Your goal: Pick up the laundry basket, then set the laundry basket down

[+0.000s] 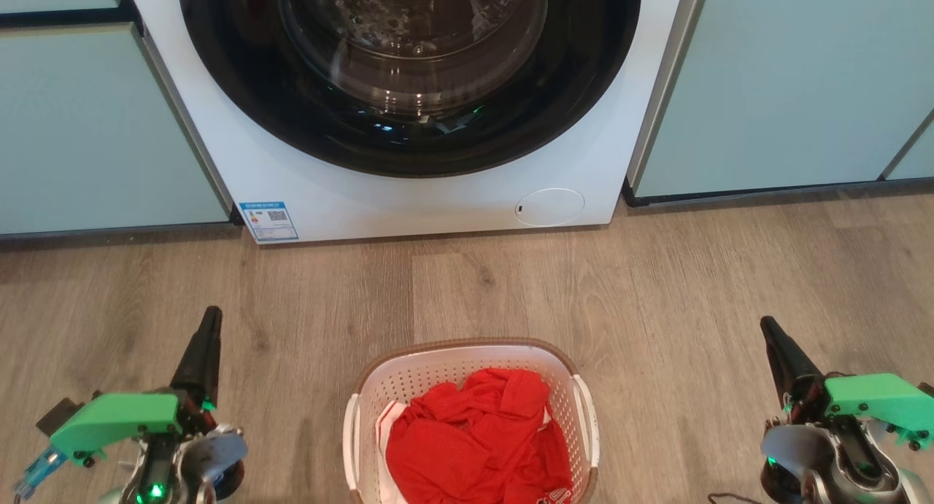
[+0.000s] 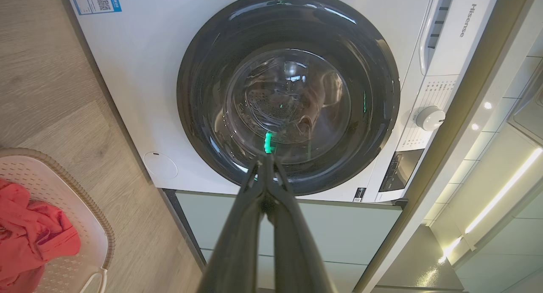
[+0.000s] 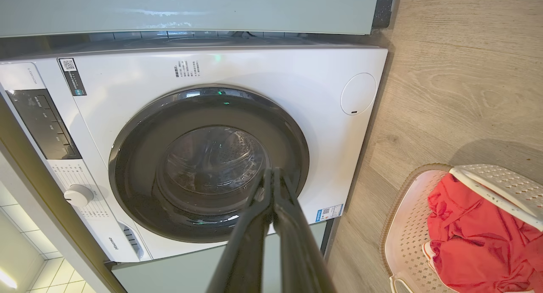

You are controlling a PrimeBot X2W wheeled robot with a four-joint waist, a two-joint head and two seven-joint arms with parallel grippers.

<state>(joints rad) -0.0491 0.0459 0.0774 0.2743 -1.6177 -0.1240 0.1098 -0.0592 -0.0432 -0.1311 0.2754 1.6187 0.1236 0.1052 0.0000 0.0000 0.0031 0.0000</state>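
1. The left tool point(image 1: 209, 323) is clenched, its two dark fingers point(image 2: 237, 242) pressed together at the tips with nothing between them. In the left wrist view they point at the washing machine point(image 1: 438, 190).
2. The right tool point(image 1: 767, 330) is likewise clenched and empty, its tips meeting in front of the machine's round door point(image 3: 140, 174) in the right wrist view.
3. Both tools hang over the wooden floor point(image 1: 657, 285), one on each side of the laundry basket point(image 1: 408, 376). They are well apart from it and touch nothing.
4. The laundry basket stands upright on the floor between the two tools, low in the middle of the head view. Its brown rim point(image 1: 467, 343) faces up and it has a white handle point(image 1: 586, 409) on each side.
5. A crumpled red garment point(image 1: 481, 438) lies inside the basket, covering much of its bottom.
6. Beyond the basket and apart from it stands the white front-loading washing machine, with pale green cabinet fronts point(image 1: 87, 132) on both sides.
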